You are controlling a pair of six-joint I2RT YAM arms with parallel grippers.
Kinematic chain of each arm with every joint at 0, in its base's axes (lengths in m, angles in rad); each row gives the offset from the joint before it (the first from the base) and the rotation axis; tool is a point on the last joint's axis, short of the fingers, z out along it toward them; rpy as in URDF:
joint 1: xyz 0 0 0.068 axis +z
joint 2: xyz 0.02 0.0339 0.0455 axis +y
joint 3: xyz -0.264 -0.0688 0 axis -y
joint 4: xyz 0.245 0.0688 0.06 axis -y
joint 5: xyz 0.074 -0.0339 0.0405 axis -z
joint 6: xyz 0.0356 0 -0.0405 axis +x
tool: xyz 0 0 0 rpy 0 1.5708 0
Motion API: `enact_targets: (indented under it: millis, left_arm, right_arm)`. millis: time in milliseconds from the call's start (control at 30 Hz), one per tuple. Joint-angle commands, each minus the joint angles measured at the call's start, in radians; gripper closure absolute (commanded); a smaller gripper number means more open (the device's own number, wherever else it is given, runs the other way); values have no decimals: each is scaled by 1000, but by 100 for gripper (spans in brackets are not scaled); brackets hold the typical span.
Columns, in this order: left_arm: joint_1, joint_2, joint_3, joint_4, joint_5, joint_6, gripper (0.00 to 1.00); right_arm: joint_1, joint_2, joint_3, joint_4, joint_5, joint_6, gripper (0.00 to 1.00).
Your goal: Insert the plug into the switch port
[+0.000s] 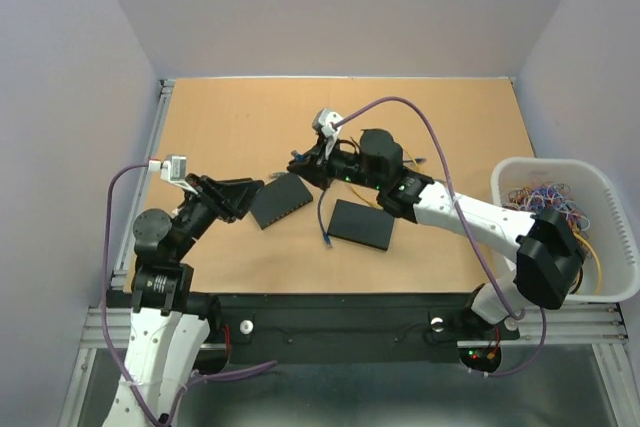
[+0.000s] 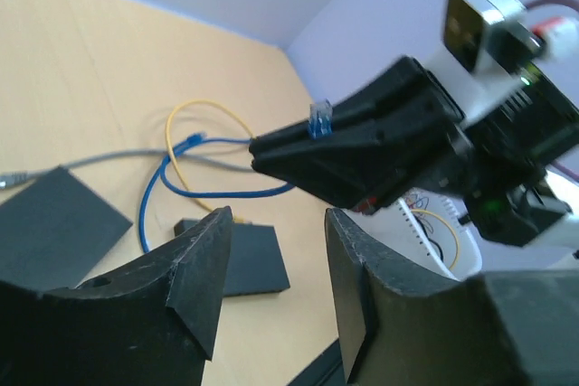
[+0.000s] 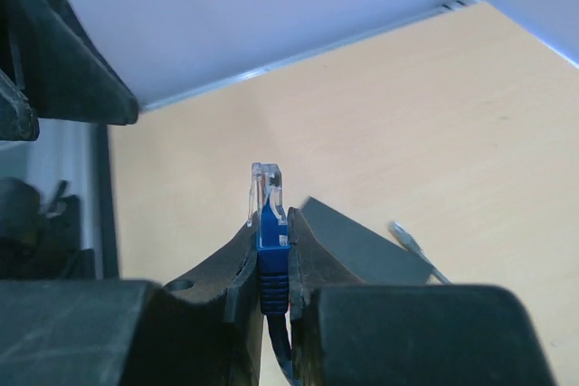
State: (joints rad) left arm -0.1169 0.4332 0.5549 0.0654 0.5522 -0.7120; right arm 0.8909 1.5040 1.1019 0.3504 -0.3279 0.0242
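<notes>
Left gripper point(image 2: 271, 287): jaws released, nothing between them, beside left switch point(image 1: 281, 199). 2nd switch point(image 1: 361, 224) lies near its right. Right arm reaches left; right gripper point(image 3: 271, 255) is clenched on blue plug point(image 3: 265, 194), just beyond the left switch. Bin point(image 1: 560, 163) at the right edge holds cables point(image 1: 545, 197). Bare table point(image 1: 250, 117) extends to the far edge.

The right arm point(image 1: 470, 215) reaches far forward and to the left, with the right claw point(image 3: 271, 241) pinched tight on a blue plug point(image 3: 264, 198). The left arm point(image 1: 160, 247) reaches out over the left side of the table, the left claw point(image 2: 276, 259) spread apart, apparently empty, facing the other.
</notes>
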Motion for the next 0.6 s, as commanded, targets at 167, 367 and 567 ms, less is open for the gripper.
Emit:
enact_targets:
  millis: [167,367,567]
  left_arm:
    - [2,-97,-117,374,90,-27,36]
    - [2,-103,-168,512,112,-46,36]
    - [0,-111,-197,597,140,-86,37]
  right_arm:
    - [-47,63,154,2,-543,212,100]
    - [-49,137,217,-1,-684,261,100]
    - [-49,167,245,19,-726,299,99]
